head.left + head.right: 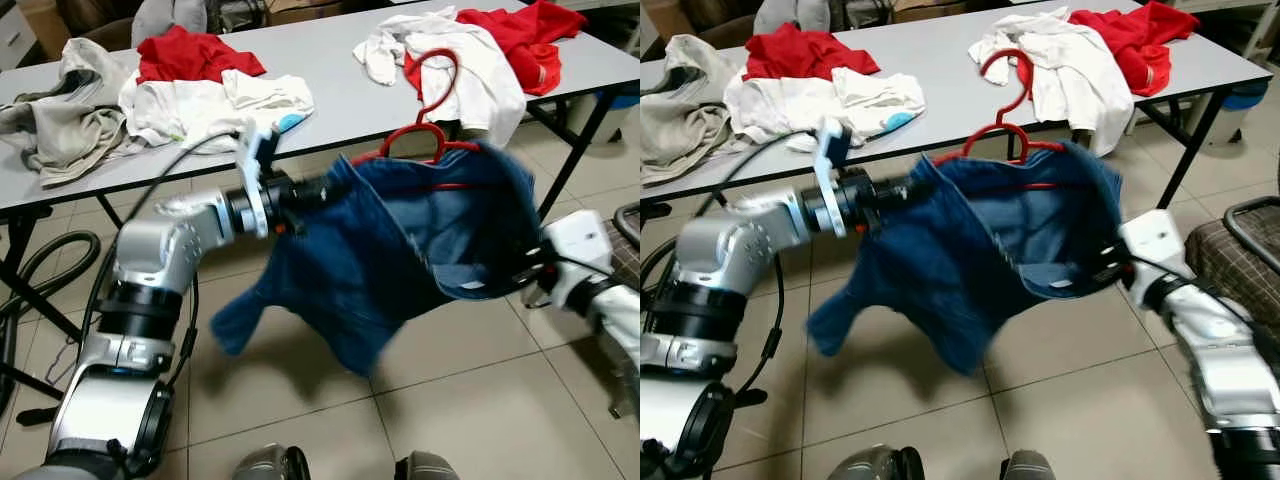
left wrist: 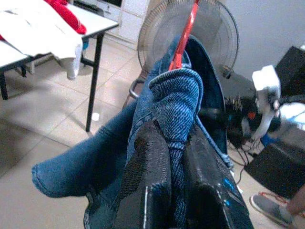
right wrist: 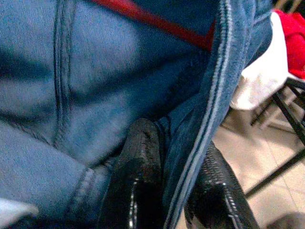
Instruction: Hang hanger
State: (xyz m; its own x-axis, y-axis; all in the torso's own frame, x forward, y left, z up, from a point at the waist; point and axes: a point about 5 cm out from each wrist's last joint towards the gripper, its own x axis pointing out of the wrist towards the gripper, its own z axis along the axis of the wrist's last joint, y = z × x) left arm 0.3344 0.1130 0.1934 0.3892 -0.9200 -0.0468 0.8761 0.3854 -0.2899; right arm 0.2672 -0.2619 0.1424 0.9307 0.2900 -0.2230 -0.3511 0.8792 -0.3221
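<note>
two grippers are holding up one blue denim garment (image 1: 400, 250) in front of you in the left eye view, stretched between them above the tiled floor (image 1: 470, 400). your left gripper (image 1: 310, 192) is pinching the garment's edge on one side, and your right gripper (image 1: 520, 268) is gripping its far edge on the other. the red hanger (image 1: 425, 105) is sitting inside the garment's opening, its hook rising in front of the grey table (image 1: 320, 60), where red and white clothes (image 1: 215, 85) are lying in heaps.

in the right eye view you are seeing the same scene, with a trouser leg drooping low under the left arm.

in the left wrist view your two black fingers (image 2: 147, 181) are clamping narrowly on a fold of denim, and the hanger's red bar is running up just beyond it, with a standing fan (image 2: 190, 33) behind.

in the right wrist view your fingers (image 3: 138, 176) are closing narrowly on a stitched denim hem, with the red bar crossing the cloth above.
</note>
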